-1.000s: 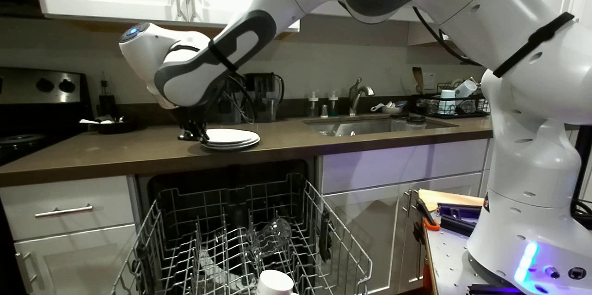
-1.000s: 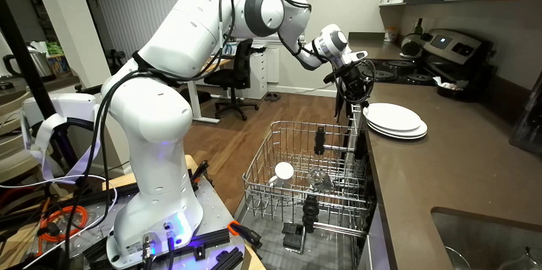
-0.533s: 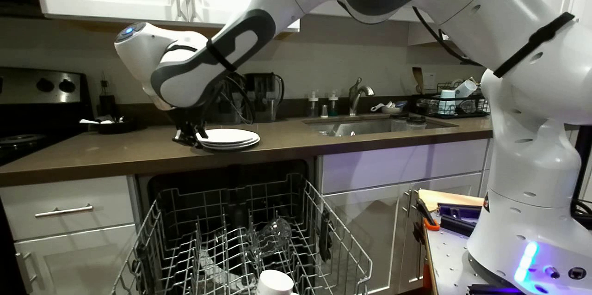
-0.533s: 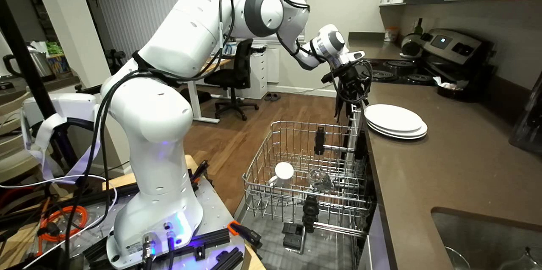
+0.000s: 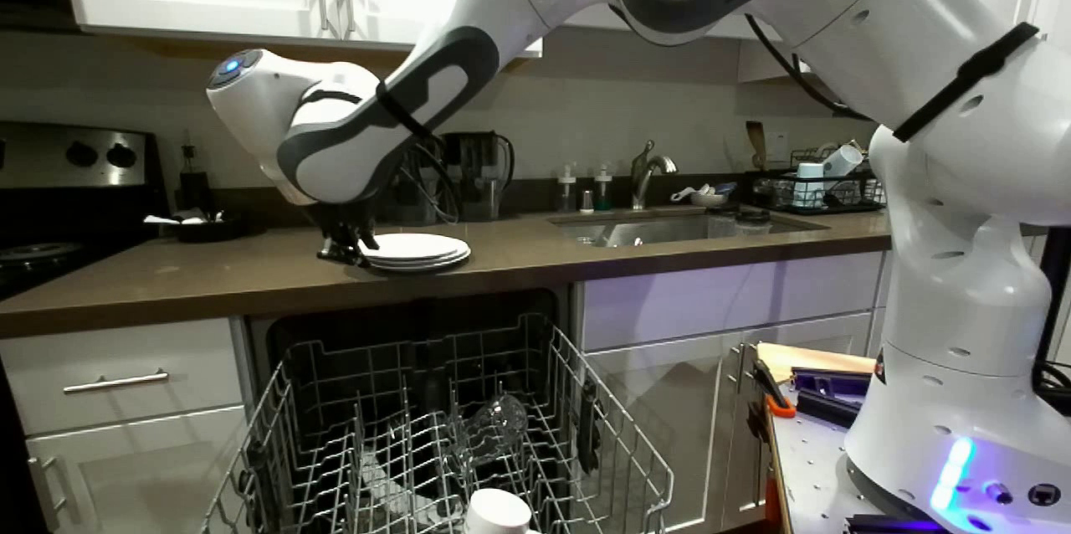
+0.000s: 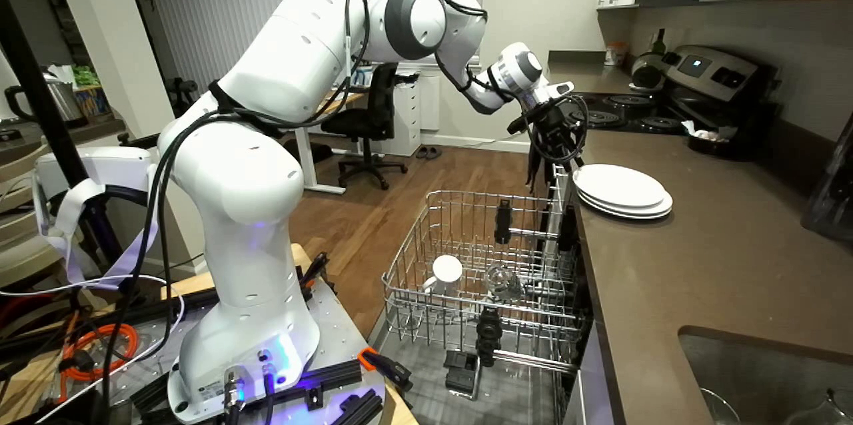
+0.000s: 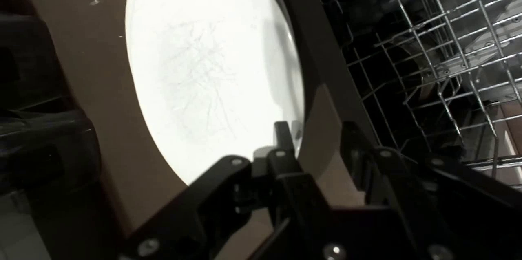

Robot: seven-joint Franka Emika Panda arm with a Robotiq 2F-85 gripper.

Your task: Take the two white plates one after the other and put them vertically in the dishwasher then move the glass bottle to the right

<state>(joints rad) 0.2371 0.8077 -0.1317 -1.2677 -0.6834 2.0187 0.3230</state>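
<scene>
Saw white dinner plates (image 6: 620,185) stacked on countertop (image 6: 733,245) near edge. Found Robotiq gripper (image 7: 316,128) parted well beyond rim thickness, gripping nothing, with one fingertip (image 7: 283,134) over top plate (image 7: 216,56). Judged plates stiff, slick, breakable; favoured pinching top rim alone.

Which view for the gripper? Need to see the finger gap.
The wrist view. The gripper is close up there, fingertips visibly apart, one overlapping the top white plate in the image, the other beyond its rim. Both exterior views show it small and dark by the plate stack, the gap hard to read.
</scene>
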